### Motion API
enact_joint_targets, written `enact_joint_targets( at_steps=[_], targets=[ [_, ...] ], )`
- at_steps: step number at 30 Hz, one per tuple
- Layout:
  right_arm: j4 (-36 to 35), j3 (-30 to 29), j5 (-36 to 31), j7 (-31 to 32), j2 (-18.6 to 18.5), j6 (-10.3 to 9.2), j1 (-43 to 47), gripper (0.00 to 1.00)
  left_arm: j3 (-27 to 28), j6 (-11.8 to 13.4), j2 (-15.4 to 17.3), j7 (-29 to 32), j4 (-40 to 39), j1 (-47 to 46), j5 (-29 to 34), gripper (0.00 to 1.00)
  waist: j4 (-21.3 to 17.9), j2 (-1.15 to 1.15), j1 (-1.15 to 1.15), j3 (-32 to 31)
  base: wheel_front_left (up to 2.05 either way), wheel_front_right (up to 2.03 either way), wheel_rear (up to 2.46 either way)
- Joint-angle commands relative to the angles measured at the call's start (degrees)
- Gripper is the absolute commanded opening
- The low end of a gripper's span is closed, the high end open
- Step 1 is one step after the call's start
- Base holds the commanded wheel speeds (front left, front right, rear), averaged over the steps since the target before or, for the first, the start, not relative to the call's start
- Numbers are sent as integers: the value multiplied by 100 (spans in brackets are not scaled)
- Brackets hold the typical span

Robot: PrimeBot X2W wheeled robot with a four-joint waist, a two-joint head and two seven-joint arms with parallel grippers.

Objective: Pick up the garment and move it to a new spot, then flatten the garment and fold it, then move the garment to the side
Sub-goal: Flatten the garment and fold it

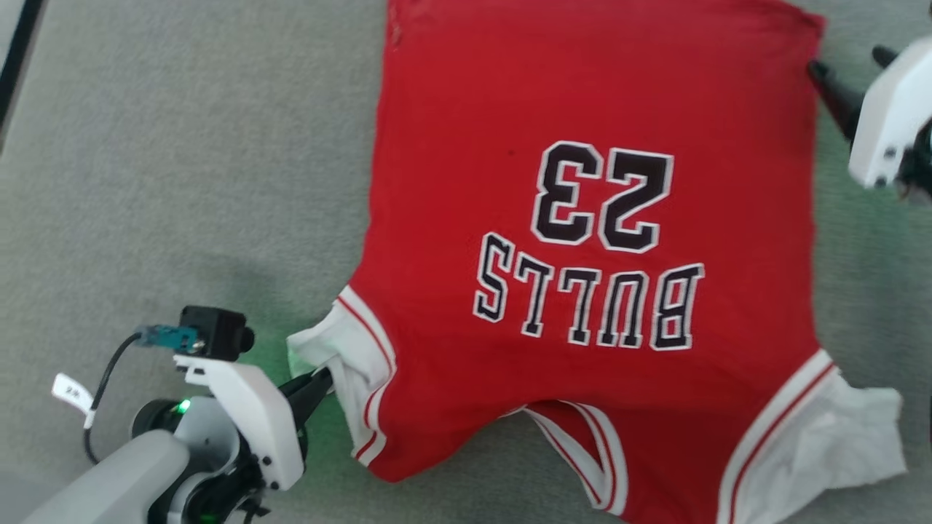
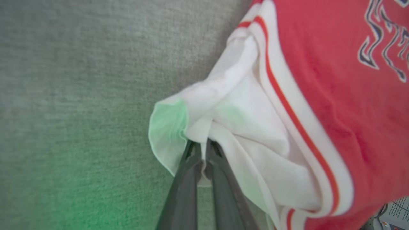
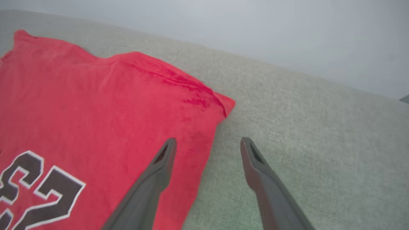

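The garment (image 1: 582, 218) is a red T-shirt with white sleeves, spread front-up on the grey surface, its black "BULLS 23" print upside down in the head view. My left gripper (image 1: 324, 382) at the lower left is shut on the white sleeve (image 2: 230, 127), whose cloth bunches around the fingertips (image 2: 195, 153). My right gripper (image 1: 848, 62) stands open at the upper right, beside the shirt's far hem corner (image 3: 223, 103). In the right wrist view one finger (image 3: 163, 159) hovers over the red fabric and the other (image 3: 252, 156) over bare surface, nothing between them.
The shirt lies on a pale grey-green fabric surface (image 1: 182, 182), bare to the left of the garment. The other white sleeve (image 1: 823, 437) lies crumpled at the lower right. A dark strip (image 1: 18, 51) marks the surface's edge at the upper left.
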Motion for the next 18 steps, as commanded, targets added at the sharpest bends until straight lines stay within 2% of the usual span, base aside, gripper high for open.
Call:
enact_joint_targets(
  at_steps=[1, 8, 12, 13, 14, 15, 18],
  targets=[
    [239, -21, -25, 43, 29, -2, -200, 100, -45, 47, -248, 29, 250, -141, 104, 0, 161, -1, 0, 149, 0, 0, 0],
    [2065, -92, -247, 476, 126, -2, -1251, 100, -164, -206, -560, 34, 647, -395, 194, 0, 476, -1, 0, 336, 0, 0, 0],
    [2973, 22, -353, 998, 259, 0, -1330, 100, -206, -326, -674, 42, 851, -461, 204, 0, 570, -1, 0, 343, 0, 0, 0],
    [3143, 44, -391, 1108, 272, 1, -1322, 44, -202, -350, -697, 28, 893, -461, 196, 0, 576, -1, 0, 336, 0, 0, 0],
    [3248, 108, -435, 1183, 278, 1, -1317, 15, -194, -368, -714, 11, 927, -456, 175, 0, 573, -1, 0, 327, 0, 0, 0],
    [3333, 173, -447, 1242, 270, 1, -1320, 0, -190, -384, -719, 7, 967, -452, 164, 0, 563, -1, 0, 312, 0, 0, 0],
    [3362, 276, -392, 1236, 264, 0, -1345, 0, -173, -402, -707, -19, 1044, -415, 143, 0, 502, -1, 0, 272, 0, 0, 0]
  ],
)
